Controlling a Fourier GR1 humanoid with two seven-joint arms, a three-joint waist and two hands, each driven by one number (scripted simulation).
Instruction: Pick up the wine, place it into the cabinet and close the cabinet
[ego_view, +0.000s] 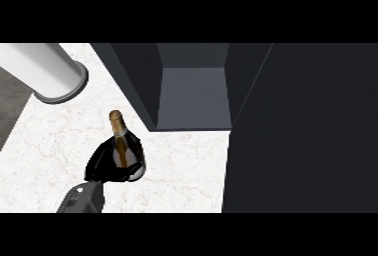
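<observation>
Gripping the wine bottle (122, 145) is my left robot hand (111, 162), black fingers curled round its dark glassy body above the white marbled worktop (44, 150). Its long axis runs up the view, tan foil neck pointing away from me. Right of it stands the dark cabinet (193, 95), boxy and matte, with its door (303, 130) open. At upper left lies a smooth white cylinder (48, 70).

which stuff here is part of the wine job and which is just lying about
Part of the job:
- wine bottle
- left hand, curled round the bottle
- cabinet, standing open
- cabinet door

Just lying about:
- white cylinder at the counter's back left corner
</observation>
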